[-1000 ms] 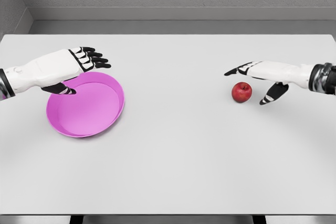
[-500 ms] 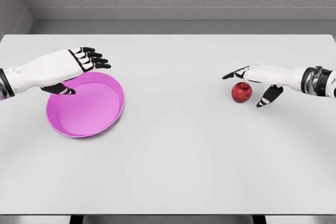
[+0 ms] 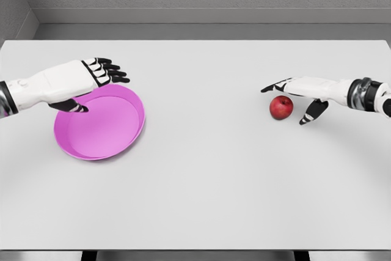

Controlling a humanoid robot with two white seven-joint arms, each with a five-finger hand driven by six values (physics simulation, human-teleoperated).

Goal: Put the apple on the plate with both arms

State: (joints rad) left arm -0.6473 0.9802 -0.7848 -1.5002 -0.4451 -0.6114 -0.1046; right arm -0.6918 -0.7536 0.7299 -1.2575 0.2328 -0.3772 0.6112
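A red apple [image 3: 281,107] rests on the white table [image 3: 208,169] at the right. My right hand [image 3: 292,97] hovers just over and behind it, fingers spread, thumb hanging down at the apple's right side; nothing is grasped. The pink plate [image 3: 101,121] lies at the left. My left hand [image 3: 91,84] sits over the plate's far-left rim, fingers extended across the back edge and thumb inside the plate, open.
The table's far edge meets a grey wall at the top. A wide stretch of bare tabletop separates the plate from the apple.
My right hand has drawn back slightly to the right and lowered beside the apple. The left hand and plate have barely shifted.
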